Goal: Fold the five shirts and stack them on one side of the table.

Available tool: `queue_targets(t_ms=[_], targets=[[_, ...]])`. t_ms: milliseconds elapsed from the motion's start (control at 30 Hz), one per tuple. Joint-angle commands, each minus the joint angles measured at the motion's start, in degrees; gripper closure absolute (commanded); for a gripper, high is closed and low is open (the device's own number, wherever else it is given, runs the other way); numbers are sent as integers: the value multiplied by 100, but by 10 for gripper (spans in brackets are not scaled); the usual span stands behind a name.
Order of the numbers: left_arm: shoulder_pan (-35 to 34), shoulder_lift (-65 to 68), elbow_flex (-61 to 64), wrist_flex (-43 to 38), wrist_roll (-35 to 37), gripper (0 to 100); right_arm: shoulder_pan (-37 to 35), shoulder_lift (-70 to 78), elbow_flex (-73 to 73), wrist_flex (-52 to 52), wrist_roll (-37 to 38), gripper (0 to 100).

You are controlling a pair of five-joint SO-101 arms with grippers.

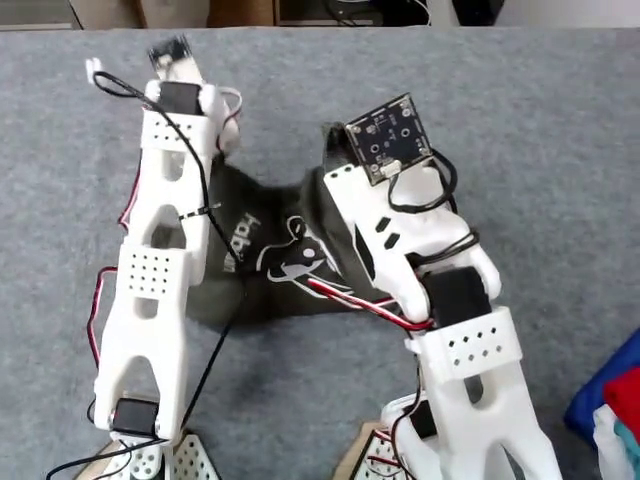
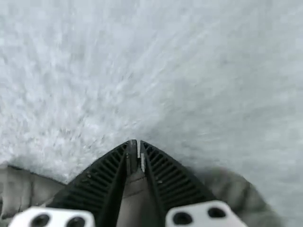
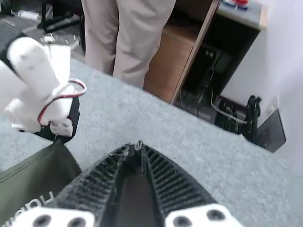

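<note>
A dark olive shirt (image 1: 270, 265) with a white print lies crumpled on the grey carpeted table (image 1: 540, 120) between my two arms. My right gripper (image 3: 138, 144) is shut and raised above the table. A peak of the shirt (image 3: 33, 184) rises to it beneath the wrist camera board (image 1: 392, 138). My left gripper (image 2: 137, 151) is shut low over the carpet at the far left (image 1: 170, 50). Olive-grey cloth (image 2: 21, 189) shows between and behind its fingers, so it seems shut on the shirt's edge.
A pile of coloured shirts (image 1: 612, 400), blue, red and white, sits at the near right edge. Bare carpet spreads across the far and right sides. Beyond the far edge stand a wooden cabinet (image 3: 175, 61) and cables.
</note>
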Motion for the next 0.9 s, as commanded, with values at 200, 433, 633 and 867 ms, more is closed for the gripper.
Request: queue_targets(t_ms=[200,433,633,867], targets=[[79,-2167,-369,62,26,981,567,-215,-1446,-123,-774,995],[44,-3653,-369,62,9,981,1376,-171,-2651,-167,-941,995],[26,-4936,-369,62,-492,981,1824,-171,-3582,-176,-923,995],[-9,-6141,-369,62,-905,981,1859,-163,-4277,-167,-782,995]])
